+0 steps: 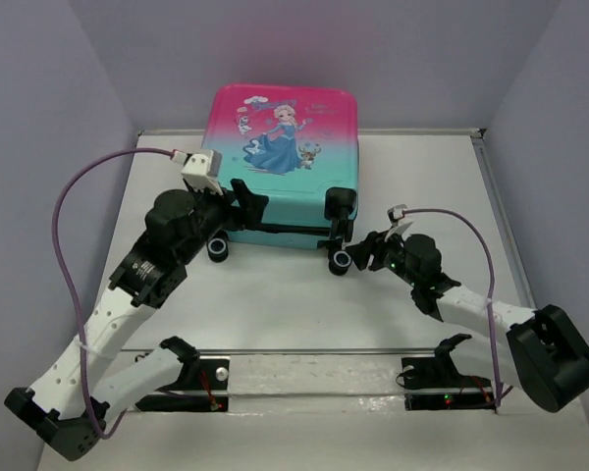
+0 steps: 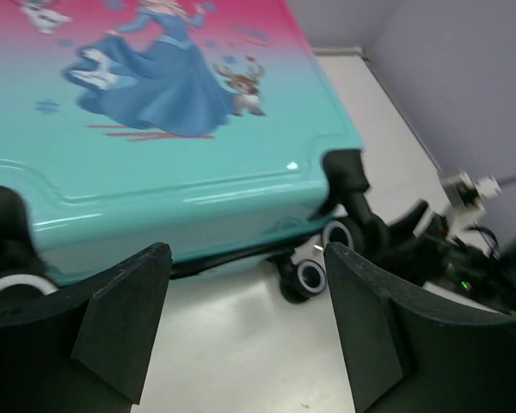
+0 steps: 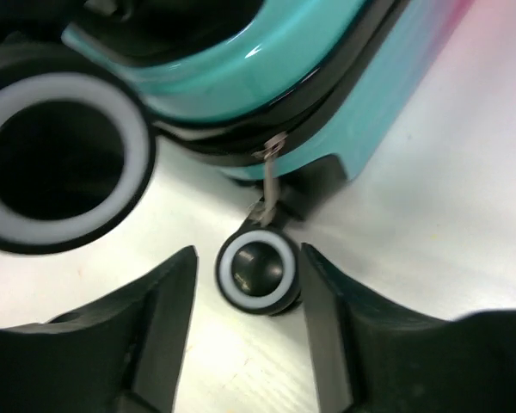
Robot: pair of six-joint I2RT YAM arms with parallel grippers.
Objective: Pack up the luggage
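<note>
From above, the suitcase (image 1: 285, 147) lies flat and closed on the table (image 1: 275, 304), its printed side up. It is straight ahead of both grippers, with its wheeled end towards them. The left gripper (image 1: 245, 201) sits at the case's wheeled edge, with one wheel (image 1: 216, 247) just below and to the left of its jaws. The right gripper (image 1: 361, 251) points at the other wheel (image 1: 342, 260), which is just beyond its jaw tips. How far either pair of jaws is open cannot be told from this view.

In the left wrist view, the left gripper (image 2: 245, 314) has its jaws spread wide and holds nothing. Only bare table (image 2: 241, 361) lies between the fingers (image 2: 125, 318). The suitcase (image 2: 172, 155) fills the space ahead of the jaws. One wheel (image 2: 9, 288) is ahead and left of the left finger. Another (image 2: 310, 275) is ahead, just inside the right finger. The right arm (image 2: 464, 258) is off to the right of the jaws.

In the right wrist view, the right gripper (image 3: 245, 318) has its jaws partly open and grips nothing. A wheel (image 3: 258, 271) shows in the gap between the fingertips (image 3: 168, 301), further ahead on the table. A much closer wheel (image 3: 60, 159) looms ahead and left of the jaws. The suitcase (image 3: 284, 60) runs across above them, and a zipper pull (image 3: 271, 176) hangs from its black trim straight ahead of the gap.
</note>
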